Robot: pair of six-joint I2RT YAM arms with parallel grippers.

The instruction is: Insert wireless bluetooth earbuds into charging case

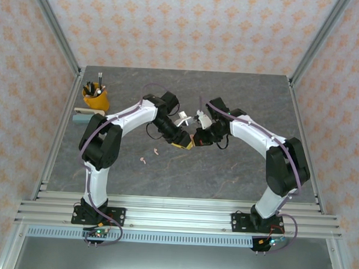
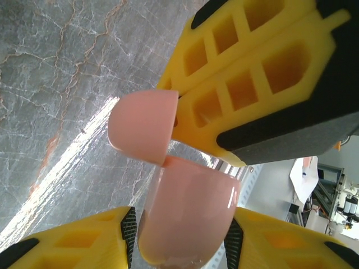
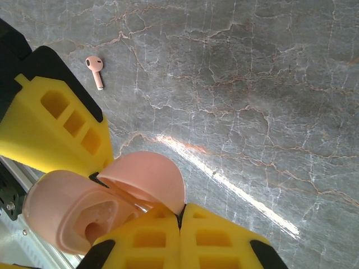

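No legible text, labels or numbers anywhere

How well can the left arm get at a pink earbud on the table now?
Probably not yet: the earbud lies in the open, but the left tool is occupied holding the charging case.

Both my arms reach toward 12 o'clock, then fold inward so the wrists meet mid-table. My left gripper (image 1: 185, 144) points to about 4 o'clock, its fingers (image 2: 126, 238) pressed against both sides of the pink case (image 2: 190, 213). My right gripper (image 1: 198, 137) points to about 8 o'clock, fingers (image 3: 224, 235) pressed together.
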